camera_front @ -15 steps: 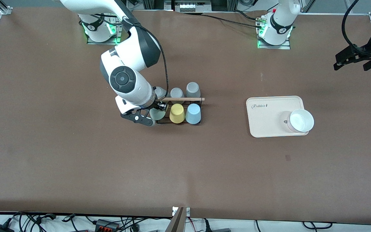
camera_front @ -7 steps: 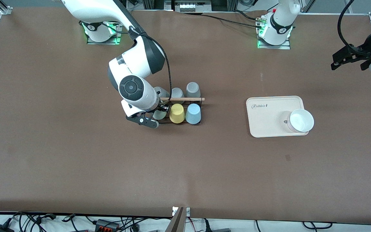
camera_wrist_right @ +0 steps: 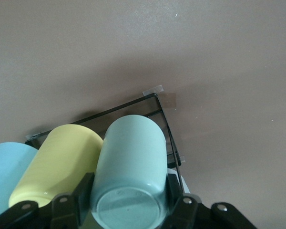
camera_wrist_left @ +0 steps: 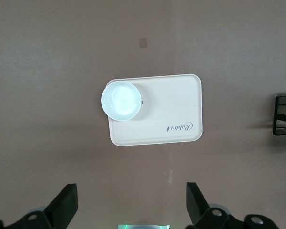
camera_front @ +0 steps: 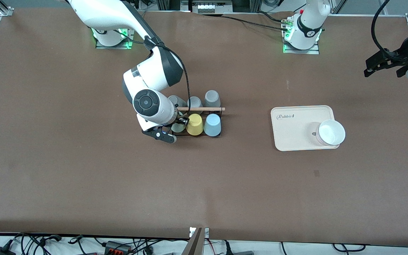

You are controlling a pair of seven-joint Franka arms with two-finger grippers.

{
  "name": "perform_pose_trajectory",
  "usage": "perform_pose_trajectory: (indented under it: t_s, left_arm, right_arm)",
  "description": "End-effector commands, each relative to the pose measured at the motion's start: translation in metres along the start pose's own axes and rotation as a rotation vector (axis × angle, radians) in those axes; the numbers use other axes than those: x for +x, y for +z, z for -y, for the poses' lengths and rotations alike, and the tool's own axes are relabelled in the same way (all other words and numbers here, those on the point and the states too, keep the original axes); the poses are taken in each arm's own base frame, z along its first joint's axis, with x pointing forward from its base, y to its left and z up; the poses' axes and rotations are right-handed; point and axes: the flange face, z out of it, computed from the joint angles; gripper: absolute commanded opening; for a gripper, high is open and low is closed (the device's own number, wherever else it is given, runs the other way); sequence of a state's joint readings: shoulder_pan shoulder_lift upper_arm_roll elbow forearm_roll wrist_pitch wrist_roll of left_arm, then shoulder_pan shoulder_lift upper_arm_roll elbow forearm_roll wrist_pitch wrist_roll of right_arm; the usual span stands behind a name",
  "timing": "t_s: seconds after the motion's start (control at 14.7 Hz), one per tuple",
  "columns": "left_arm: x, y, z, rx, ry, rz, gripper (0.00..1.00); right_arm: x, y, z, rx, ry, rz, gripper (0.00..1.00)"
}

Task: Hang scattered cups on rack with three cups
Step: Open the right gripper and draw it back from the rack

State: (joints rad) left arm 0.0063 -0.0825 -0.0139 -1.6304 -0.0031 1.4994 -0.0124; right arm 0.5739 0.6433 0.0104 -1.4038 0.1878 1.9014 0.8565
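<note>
The black wire rack [camera_front: 221, 114] with a wooden rod [camera_front: 207, 108] stands mid-table. The light blue cup [camera_front: 212, 125] and a yellow cup [camera_front: 194, 124] sit upside down on its pegs in the row nearer the front camera; three grey cups [camera_front: 211, 98] fill the farther row. My right gripper [camera_front: 176, 126] is shut on the pale mint green cup [camera_wrist_right: 131, 162], held bottom-up over the rack's end peg beside the yellow cup [camera_wrist_right: 62, 160]. The rack's wire frame [camera_wrist_right: 163, 119] shows under it. My left gripper [camera_wrist_left: 131, 210] is open and empty, high over the table near the left arm's end.
A cream rectangular tray [camera_front: 292, 129] lies toward the left arm's end, with a white bowl [camera_front: 330, 132] on its corner. Both show in the left wrist view, tray [camera_wrist_left: 171, 109] and bowl [camera_wrist_left: 121, 99]. Cables lie along the table edge nearest the front camera.
My right gripper has carried the mint green cup toward the rack and set it in line beside the yellow cup. The left arm has barely moved.
</note>
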Motion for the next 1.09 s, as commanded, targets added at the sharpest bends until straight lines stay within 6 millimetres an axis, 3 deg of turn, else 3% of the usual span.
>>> perform_pose_trajectory:
  t_s: [0.0,0.34,0.48,0.61,0.75,1.02]
  left_arm:
    - [0.002,-0.003,-0.001,0.019,-0.005,0.005,1.00]
    - [0.003,-0.007,0.007,0.015,-0.006,-0.018,1.00]
    - [0.008,-0.009,0.009,0.013,-0.005,-0.061,1.00]
    - [0.012,-0.010,0.011,0.014,-0.008,-0.081,1.00]
    - [0.013,-0.007,0.012,0.012,-0.011,-0.073,1.00]
    - [0.012,-0.006,0.027,0.003,-0.023,-0.072,1.00]
  right_arm:
    - [0.001,0.000,0.007,0.024,0.038,0.020,1.00]
    - [0.025,-0.053,-0.012,0.057,0.092,0.005,1.00]
    - [0.045,-0.103,-0.037,0.076,0.112,0.001,1.00]
    - [0.069,-0.143,-0.070,0.079,0.076,0.007,1.00]
    - [0.105,-0.166,-0.123,0.085,0.010,0.007,1.00]
    - [0.147,-0.224,-0.220,0.129,-0.090,-0.074,1.00]
